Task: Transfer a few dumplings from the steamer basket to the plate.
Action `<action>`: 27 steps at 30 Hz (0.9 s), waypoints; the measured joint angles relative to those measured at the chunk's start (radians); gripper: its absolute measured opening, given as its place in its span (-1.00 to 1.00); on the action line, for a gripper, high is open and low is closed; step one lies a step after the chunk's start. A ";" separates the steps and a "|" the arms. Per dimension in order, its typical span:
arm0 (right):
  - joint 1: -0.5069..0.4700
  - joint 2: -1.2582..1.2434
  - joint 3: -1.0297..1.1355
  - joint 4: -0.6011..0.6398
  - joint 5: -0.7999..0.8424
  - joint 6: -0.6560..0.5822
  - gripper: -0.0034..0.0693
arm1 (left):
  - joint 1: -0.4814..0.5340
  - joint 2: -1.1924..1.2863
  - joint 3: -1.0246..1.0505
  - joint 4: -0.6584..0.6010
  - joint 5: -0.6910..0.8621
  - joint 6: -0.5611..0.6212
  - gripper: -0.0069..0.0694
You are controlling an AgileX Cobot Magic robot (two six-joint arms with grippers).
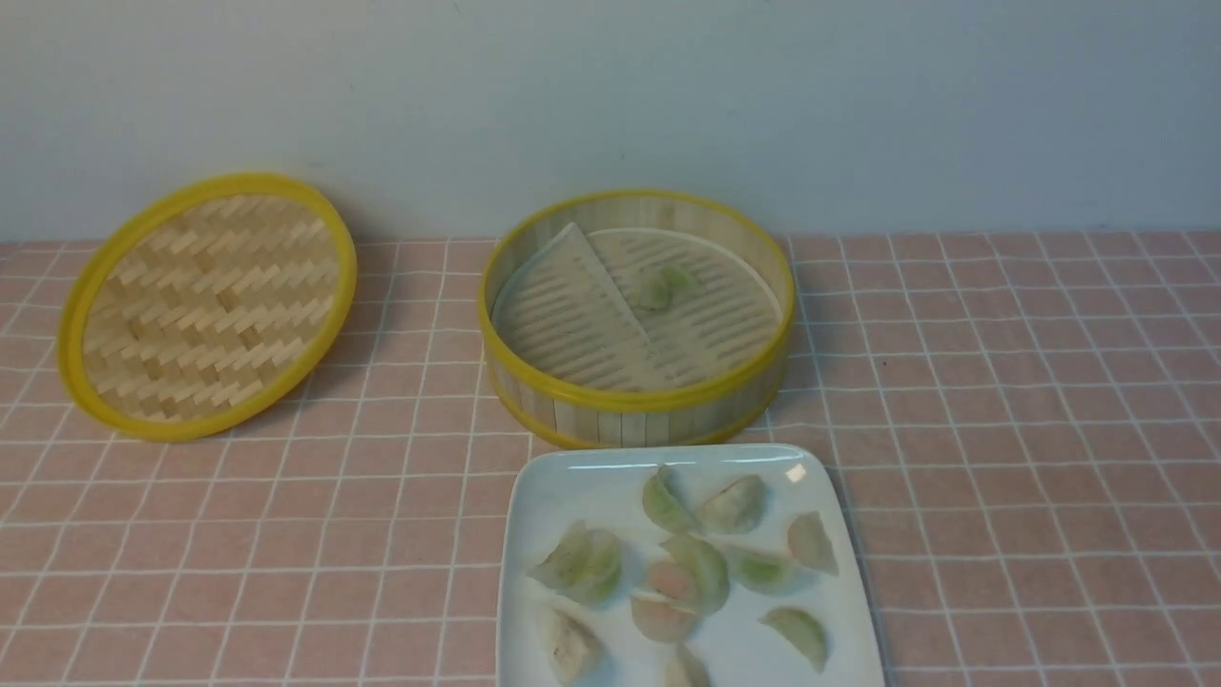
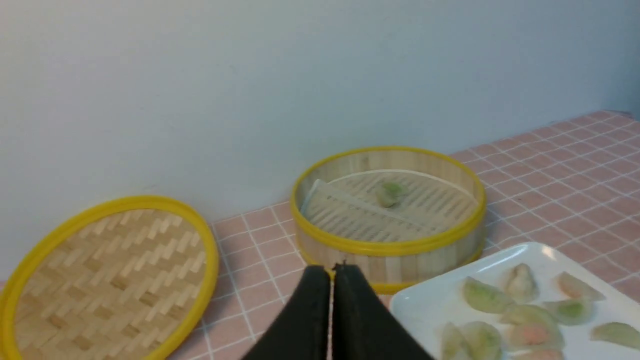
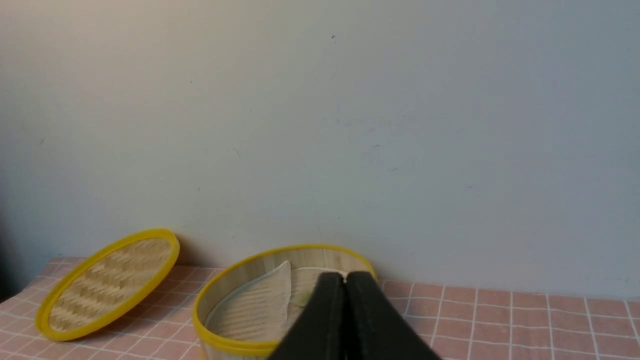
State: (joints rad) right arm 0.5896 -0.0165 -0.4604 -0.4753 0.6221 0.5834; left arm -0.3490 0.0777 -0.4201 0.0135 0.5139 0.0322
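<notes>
The steamer basket stands at the middle back of the table, its pale liner folded over on one side. One pale green dumpling lies inside it. Just in front of it is the white square plate with several dumplings scattered on it. Neither arm shows in the front view. My left gripper is shut and empty, held back from the basket and beside the plate. My right gripper is also shut and empty, seen in front of the basket.
The flat woven lid with a yellow rim leans against the pale wall at the back left. A pink checked cloth covers the table.
</notes>
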 joint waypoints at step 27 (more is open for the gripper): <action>0.000 0.000 0.000 0.000 0.000 0.000 -0.94 | 0.265 -0.089 0.448 -0.013 -0.135 0.000 -0.83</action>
State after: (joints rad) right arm 0.5896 -0.0165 -0.4604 -0.4753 0.6223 0.5834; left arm -0.0841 -0.0118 0.0283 0.0000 0.3789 0.0322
